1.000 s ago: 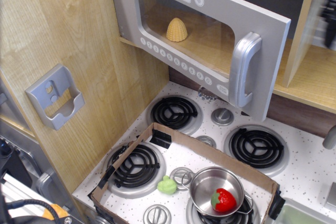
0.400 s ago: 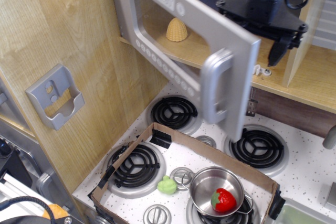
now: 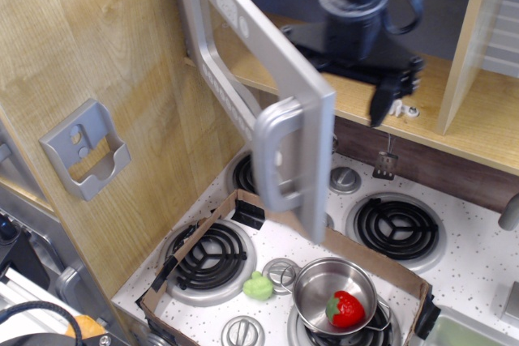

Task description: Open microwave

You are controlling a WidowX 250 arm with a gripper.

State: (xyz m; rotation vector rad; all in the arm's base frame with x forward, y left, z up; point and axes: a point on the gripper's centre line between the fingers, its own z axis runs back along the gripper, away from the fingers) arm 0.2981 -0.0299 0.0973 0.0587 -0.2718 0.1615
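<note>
The grey toy microwave door [image 3: 243,54] stands swung far out to the left, and I see it almost edge-on. Its chunky silver handle [image 3: 277,155] points toward the camera. The wooden microwave shelf [image 3: 422,111] behind it lies exposed. My black gripper [image 3: 361,79] hangs over that shelf, just right of and behind the door's free edge, apart from the handle. One dark finger [image 3: 380,103] points down; the other is hidden behind the door. The frame is blurred, but the jaws stand wide open.
Below is a stove top with several black burners [image 3: 397,228] and a cardboard frame [image 3: 324,228]. Inside the frame, a steel pot [image 3: 324,281] holds a red strawberry [image 3: 345,309], with a green toy [image 3: 259,286] beside it. A small grey holder [image 3: 85,150] is fixed to the left wooden wall.
The microwave door has swung from slightly ajar to wide open, leftward. The gripper has come in from the right and followed behind the door's free edge. The yellow object inside is now hidden.
</note>
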